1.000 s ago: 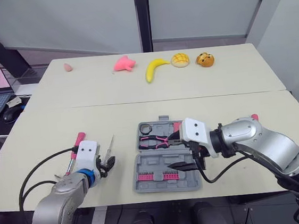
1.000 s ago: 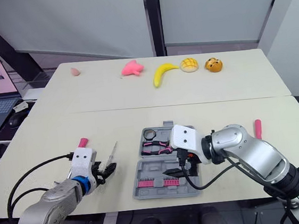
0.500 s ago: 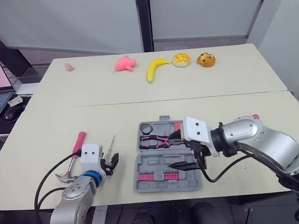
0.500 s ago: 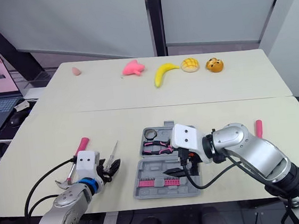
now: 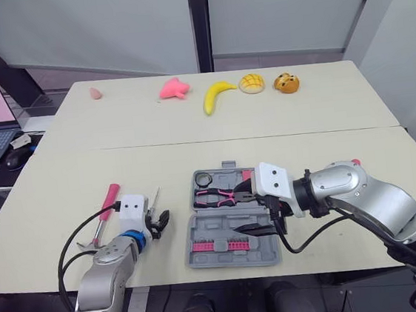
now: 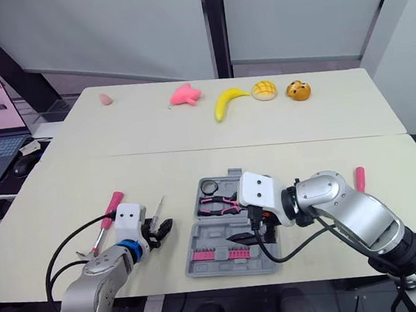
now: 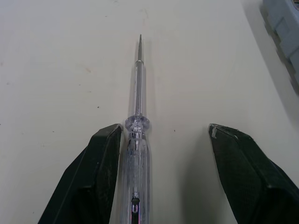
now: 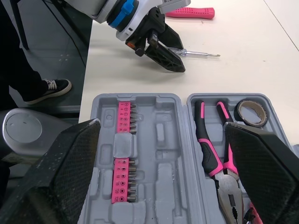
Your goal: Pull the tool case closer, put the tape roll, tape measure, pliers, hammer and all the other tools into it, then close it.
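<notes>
**Screwdriver pick-up in hand, case open and part filled**

Head views: the step in hand looks to be taking up the screwdriver (image 5: pixel 154 202) for the tool case (image 5: pixel 223 232). The left arm lies low along the worktop (image 5: pixel 61 179), forearm reaching forward. Its jaws are open about the handle end, and the screwdriver's tip runs on ahead of them. The hammer (image 5: pixel 107 204) rests just outside those jaws, on the side away from the case. The right arm is bent across the front, its jaws spread wide and holding nothing, above the near half of the case (both halves lie flat). Beyond the right jaws, in the far half, sit the pliers (image 5: pixel 216 195) and the tape roll (image 5: pixel 204 178).

Left wrist view: the clear handle lies between the two fingers (image 7: pixel 91 182), close against one of them with a broad gap to the other, so it is off centre. The next move, I judge, calls for a small sideways shift before closing. Otherwise the far finger would likely sweep the round handle across the worktop rather than pinch it cleanly.

Right wrist view: the jaws stand wide apart over the open case. Under them is a strip of pink bits (image 8: pixel 123 149) in one half, with the pliers and tape roll in the other. Ahead of them the left arm's jaws sit low over the screwdriver, with the hammer's pink handle beyond.
</notes>
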Tool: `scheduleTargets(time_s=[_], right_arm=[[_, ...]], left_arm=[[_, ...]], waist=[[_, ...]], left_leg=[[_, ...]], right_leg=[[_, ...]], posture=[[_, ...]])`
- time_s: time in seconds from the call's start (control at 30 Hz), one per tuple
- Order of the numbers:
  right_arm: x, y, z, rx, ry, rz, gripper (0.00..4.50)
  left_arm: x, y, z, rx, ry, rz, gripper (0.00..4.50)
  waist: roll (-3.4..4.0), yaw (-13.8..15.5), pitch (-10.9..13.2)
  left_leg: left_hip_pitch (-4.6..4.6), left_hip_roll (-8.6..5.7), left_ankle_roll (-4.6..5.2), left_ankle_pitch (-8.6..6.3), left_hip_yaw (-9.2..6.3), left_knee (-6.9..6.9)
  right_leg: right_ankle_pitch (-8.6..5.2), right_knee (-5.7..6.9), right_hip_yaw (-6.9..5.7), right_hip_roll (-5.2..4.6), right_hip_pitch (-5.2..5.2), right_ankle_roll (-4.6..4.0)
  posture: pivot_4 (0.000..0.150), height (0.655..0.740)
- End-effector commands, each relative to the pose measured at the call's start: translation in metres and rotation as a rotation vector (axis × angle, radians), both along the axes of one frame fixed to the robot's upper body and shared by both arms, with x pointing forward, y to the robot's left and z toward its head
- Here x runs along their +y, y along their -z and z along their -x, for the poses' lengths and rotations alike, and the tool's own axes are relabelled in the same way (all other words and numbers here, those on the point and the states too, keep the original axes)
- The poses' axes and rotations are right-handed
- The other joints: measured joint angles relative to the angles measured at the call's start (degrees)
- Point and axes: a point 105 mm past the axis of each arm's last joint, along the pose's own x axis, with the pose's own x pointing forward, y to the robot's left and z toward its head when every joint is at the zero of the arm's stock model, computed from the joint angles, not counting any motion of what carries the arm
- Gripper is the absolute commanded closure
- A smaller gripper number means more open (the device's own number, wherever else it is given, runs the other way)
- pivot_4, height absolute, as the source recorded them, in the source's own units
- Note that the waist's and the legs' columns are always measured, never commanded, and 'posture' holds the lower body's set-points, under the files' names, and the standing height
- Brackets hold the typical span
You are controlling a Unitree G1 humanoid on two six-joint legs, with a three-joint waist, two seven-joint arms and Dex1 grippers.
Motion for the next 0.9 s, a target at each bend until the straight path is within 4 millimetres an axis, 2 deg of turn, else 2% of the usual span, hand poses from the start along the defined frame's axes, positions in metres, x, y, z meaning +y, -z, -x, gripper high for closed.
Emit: scheduleTargets(time_s=[0.03,0.23,0.33,0.57,0.6,0.9], right_arm=[[0.0,-0.008,0.0,-0.036,-0.007,-0.017,0.0],[-0.001,-0.008,0.001,-0.035,-0.007,-0.014,0.0],[-0.002,-0.008,0.001,-0.035,-0.004,-0.014,0.0],[-0.003,-0.007,0.0,-0.038,0.003,-0.013,0.0],[-0.003,-0.007,0.0,-0.039,0.004,-0.014,0.0],[-0.008,-0.011,-0.006,-0.068,0.054,-0.047,0.0]], left_arm=[[0.003,-0.001,-0.002,-0.003,-0.012,0.004,1.43],[0.005,-0.001,-0.004,-0.001,-0.007,0.0,1.43],[0.008,0.0,-0.003,0.004,-0.016,-0.003,1.97],[0.016,0.001,-0.003,0.004,-0.031,-0.016,4.11],[0.017,0.001,-0.003,0.002,-0.031,-0.018,4.29],[0.028,-0.023,0.01,-0.078,0.051,-0.059,4.27]], waist=[[0.0,0.0,0.0],[0.0,0.01,0.0],[0.0,0.01,0.0],[0.0,0.02,0.0],[0.0,0.01,0.0],[0.0,-0.04,0.02]], left_leg=[[0.0,0.0,0.0,0.0,0.0,0.0],[0.0,0.0,0.0,0.0,0.0,0.0],[0.0,0.0,0.0,0.0,0.0,-0.01],[0.0,0.0,0.0,0.0,0.0,-0.02],[0.0,0.0,0.0,0.0,0.0,-0.02],[-0.01,0.01,0.0,0.0,0.01,-0.12]], right_leg=[[0.0,0.0,0.0,0.0,0.0,0.0],[0.0,0.0,0.0,0.0,0.0,0.0],[0.0,0.0,0.0,0.0,0.0,0.0],[0.0,-0.03,0.0,0.0,0.0,0.0],[0.0,-0.03,0.0,0.0,0.0,0.0],[0.0,-0.1,0.01,0.0,-0.03,0.0]], posture=[[0.15,0.7369],[0.15,0.7369],[0.15,0.7369],[0.15,0.7369],[0.15,0.7369],[0.15,0.7369]])
